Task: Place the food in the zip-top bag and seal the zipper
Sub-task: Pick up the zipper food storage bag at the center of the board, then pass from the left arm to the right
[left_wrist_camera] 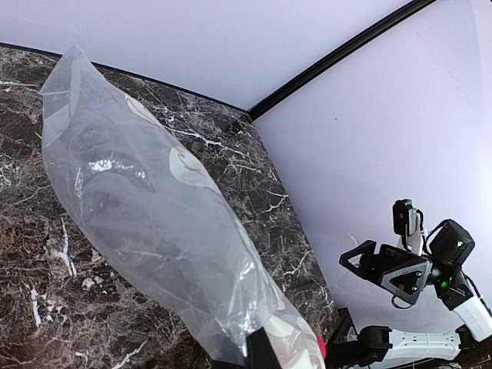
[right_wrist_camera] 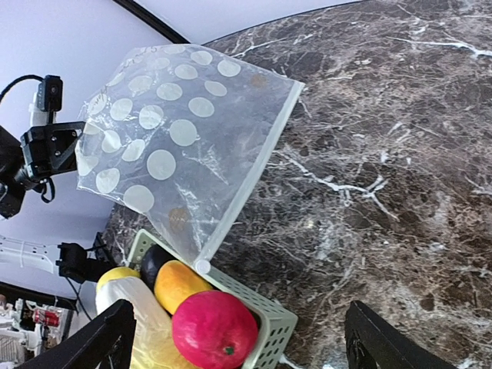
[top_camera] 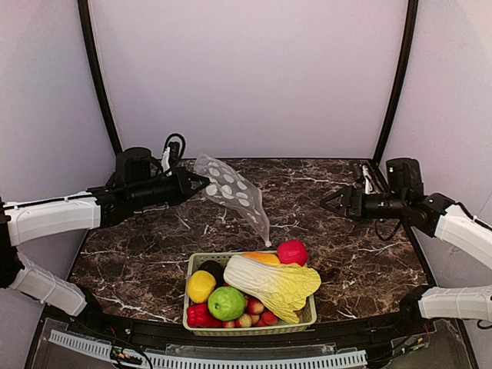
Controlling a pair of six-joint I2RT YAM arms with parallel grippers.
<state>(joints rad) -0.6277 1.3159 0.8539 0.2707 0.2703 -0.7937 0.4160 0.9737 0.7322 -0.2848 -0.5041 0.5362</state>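
Aloft, zip-top bag (top_camera: 231,192) pinched in the clamped left gripper (top_camera: 195,181); right gripper (top_camera: 330,202) spread wide, empty, well apart.

We're looking along the bag (left_wrist_camera: 154,223) now: a clear, crinkled pouch running from the bottom middle up to the top left, with pale dots showing faintly through the plastic. Its near end is pinched at the bottom edge by the left claw (left_wrist_camera: 257,350), of which we catch only one dark finger. Under the bag lies the dark, white-veined marble surface (left_wrist_camera: 261,192). Behind it are pale lilac walls (left_wrist_camera: 384,115), with a black strip (left_wrist_camera: 330,65) slanting up the corner. Over on the right hangs the right claw (left_wrist_camera: 369,269), jaws spread and nothing between them, well apart from the bag. Beside the bag's lower tip is a pink speck (left_wrist_camera: 320,350), too small for us to identify.
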